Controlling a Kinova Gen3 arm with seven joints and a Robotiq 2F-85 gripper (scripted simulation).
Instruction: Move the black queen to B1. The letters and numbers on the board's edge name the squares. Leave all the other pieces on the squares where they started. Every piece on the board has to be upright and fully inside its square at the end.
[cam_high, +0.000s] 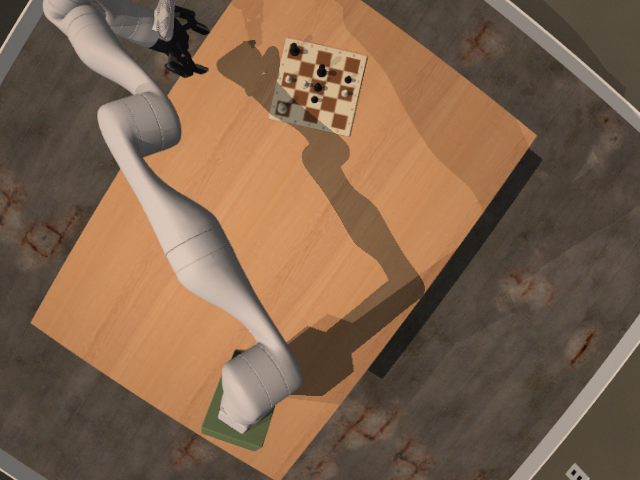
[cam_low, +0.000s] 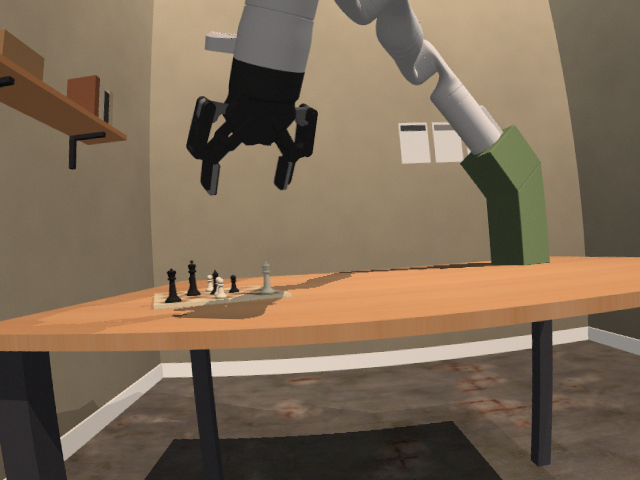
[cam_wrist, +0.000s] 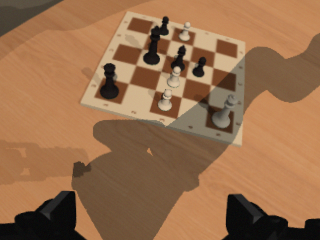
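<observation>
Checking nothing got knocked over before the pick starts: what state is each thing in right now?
gripper: open, holding nothing, high above the table, off to the side of the board
five black pieces: all upright on the board, none touched
four white pieces: all upright on the board
chessboard: lying flat on the table, one corner in the arm's shadow
</observation>
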